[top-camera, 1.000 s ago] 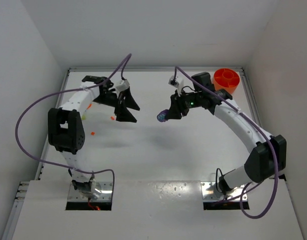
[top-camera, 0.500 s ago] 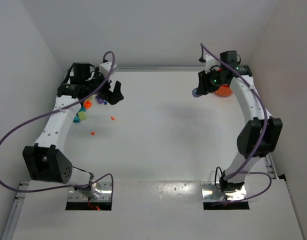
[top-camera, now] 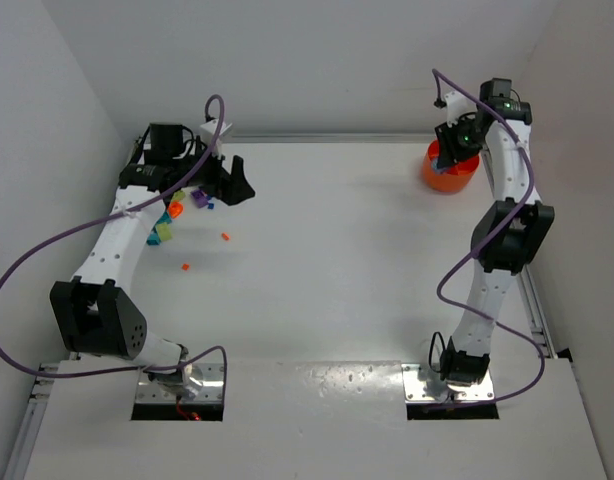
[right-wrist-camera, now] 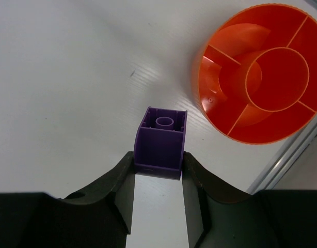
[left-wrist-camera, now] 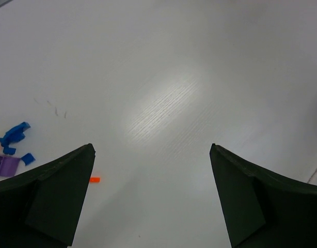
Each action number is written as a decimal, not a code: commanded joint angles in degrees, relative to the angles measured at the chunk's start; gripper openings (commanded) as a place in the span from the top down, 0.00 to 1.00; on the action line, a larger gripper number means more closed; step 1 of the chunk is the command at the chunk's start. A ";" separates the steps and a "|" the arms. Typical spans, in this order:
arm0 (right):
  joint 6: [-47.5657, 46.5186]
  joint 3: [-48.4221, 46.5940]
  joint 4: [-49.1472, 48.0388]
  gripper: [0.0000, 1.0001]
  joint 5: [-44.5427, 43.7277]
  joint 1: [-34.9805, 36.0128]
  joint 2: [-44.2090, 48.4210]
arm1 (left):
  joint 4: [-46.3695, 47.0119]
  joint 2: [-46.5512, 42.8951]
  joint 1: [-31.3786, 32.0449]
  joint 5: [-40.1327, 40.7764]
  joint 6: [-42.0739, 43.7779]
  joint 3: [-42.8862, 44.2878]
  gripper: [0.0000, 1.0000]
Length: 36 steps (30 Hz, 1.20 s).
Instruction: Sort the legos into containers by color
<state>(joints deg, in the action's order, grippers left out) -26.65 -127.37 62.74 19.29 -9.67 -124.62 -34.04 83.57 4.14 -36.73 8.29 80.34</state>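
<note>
The right gripper [right-wrist-camera: 158, 164] is pinching a purple brick [right-wrist-camera: 161, 137] by its flat side walls, jaws closed just to its width, holding it in the air just beside the orange bowl [right-wrist-camera: 236, 39]. Hard, light and slick, the brick is probably needing exactly such a square, firm hold on opposite faces, or it may twist out. Well apart from the orange bowl, the left gripper [left-wrist-camera: 152, 150] is hanging with jaws spread wide and empty, close to the loose bricks [left-wrist-camera: 15, 133].

White arm links [top-camera: 112, 240], black joints [top-camera: 97, 318], black wedge-shaped jaws, purple cables [top-camera: 439, 290] looping free.
</note>
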 commanded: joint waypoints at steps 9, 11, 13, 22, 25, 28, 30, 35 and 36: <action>-3.76 -4.55 -4.46 0.97 -5.92 -0.08 -1.77 | 2.31 -1.30 -0.36 -5.02 -0.82 -3.87 0.00; -3.76 -4.55 -5.00 0.97 -6.72 -0.08 -1.77 | 2.84 -1.30 -0.36 -5.02 -0.82 -3.87 0.00; -4.28 -5.25 -5.00 0.97 -7.42 -0.08 -2.30 | 2.84 -0.78 -0.36 -5.02 -0.82 -3.87 0.00; -5.87 -9.38 -4.73 0.96 -7.95 -0.08 -5.80 | 2.84 -0.16 -0.36 -6.07 -0.82 -4.39 0.00; -5.86 -9.91 -4.73 0.95 -7.95 -0.08 -6.43 | 3.37 -0.68 -0.36 -6.07 -0.82 -5.09 0.00; -5.16 -9.91 -5.96 0.95 -8.48 -0.08 -7.04 | 3.37 -0.69 -0.36 -5.54 -0.82 -5.72 0.00; -5.16 -9.91 -5.96 0.95 -8.48 -0.08 -7.57 | 3.90 -0.69 -0.36 -5.54 -0.82 -5.72 0.00; -3.32 -9.91 -7.80 0.95 -9.53 -0.08 -8.89 | 3.90 -0.69 -0.36 -5.54 -0.82 -5.72 0.00; -3.32 -9.91 -7.81 0.95 -9.53 -0.08 -8.89 | 3.90 -0.69 -0.36 -5.54 -0.82 -5.72 0.00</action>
<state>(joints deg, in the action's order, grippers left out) -31.14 -135.06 57.98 10.50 -9.63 -133.62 -31.97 83.57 4.14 -41.19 7.88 74.39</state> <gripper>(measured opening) 0.373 0.997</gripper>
